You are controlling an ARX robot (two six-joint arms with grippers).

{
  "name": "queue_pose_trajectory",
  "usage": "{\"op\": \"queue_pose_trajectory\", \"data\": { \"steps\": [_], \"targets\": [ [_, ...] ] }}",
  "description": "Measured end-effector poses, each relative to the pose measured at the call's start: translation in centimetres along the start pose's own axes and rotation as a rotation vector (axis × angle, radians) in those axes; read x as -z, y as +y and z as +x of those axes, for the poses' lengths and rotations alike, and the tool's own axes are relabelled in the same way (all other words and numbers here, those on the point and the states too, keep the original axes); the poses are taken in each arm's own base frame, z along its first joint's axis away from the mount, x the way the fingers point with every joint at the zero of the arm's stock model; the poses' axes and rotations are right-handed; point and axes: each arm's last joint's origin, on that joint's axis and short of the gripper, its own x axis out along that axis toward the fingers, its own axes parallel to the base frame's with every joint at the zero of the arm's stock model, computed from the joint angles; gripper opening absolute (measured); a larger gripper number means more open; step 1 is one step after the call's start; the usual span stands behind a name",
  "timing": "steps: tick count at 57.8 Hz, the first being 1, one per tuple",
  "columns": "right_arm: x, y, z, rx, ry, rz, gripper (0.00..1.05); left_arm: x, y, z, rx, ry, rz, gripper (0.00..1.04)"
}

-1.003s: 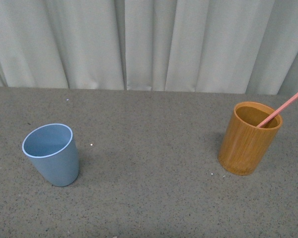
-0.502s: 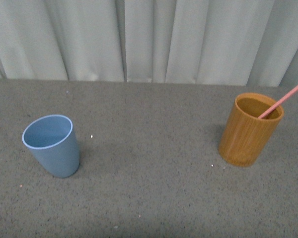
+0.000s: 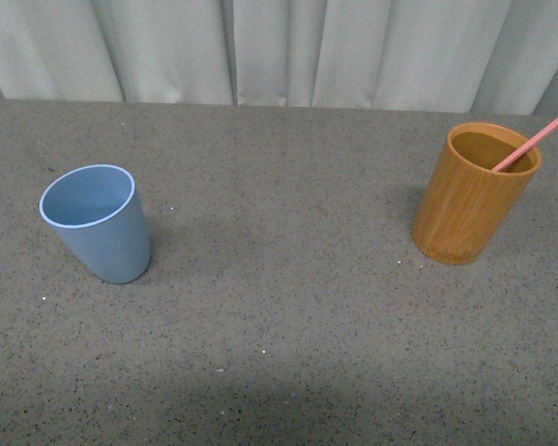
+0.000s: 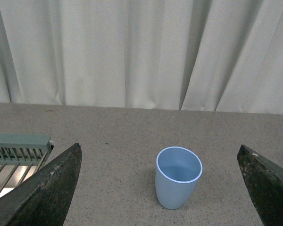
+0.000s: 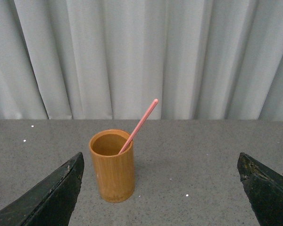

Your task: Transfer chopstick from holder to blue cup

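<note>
The light-blue cup [image 3: 97, 224] stands upright and empty on the grey table at the left. The orange-brown holder [image 3: 472, 193] stands at the right with the pink chopstick [image 3: 535, 139] leaning out of it to the right. Neither arm shows in the front view. In the left wrist view the blue cup [image 4: 177, 177] stands ahead of my open left gripper [image 4: 165, 221], between its dark fingers [image 4: 45, 188]. In the right wrist view the holder [image 5: 112, 165] and chopstick [image 5: 140, 124] stand ahead of my open right gripper [image 5: 162, 221], nearer one of its fingers [image 5: 49, 195].
A grey-white curtain [image 3: 288, 51] hangs behind the table's far edge. A pale green slatted rack [image 4: 19, 148] sits at the table's side in the left wrist view. Small white specks lie on the grey tabletop [image 3: 279, 307].
The front view has tilted downward: both cups and the curtain edge sit higher in the picture than before. The cups and the chopstick have not moved on the table.
</note>
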Motion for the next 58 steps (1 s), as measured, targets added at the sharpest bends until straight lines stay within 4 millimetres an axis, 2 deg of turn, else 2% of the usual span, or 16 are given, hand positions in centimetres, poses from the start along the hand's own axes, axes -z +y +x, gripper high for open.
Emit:
{"op": "queue_pose_trajectory", "data": {
  "steps": [58],
  "targets": [
    [0.0,0.0,0.0,0.0,0.0,0.0,0.95,0.0,0.0,0.0,0.0,0.0,0.0,0.98]
  ]
}}
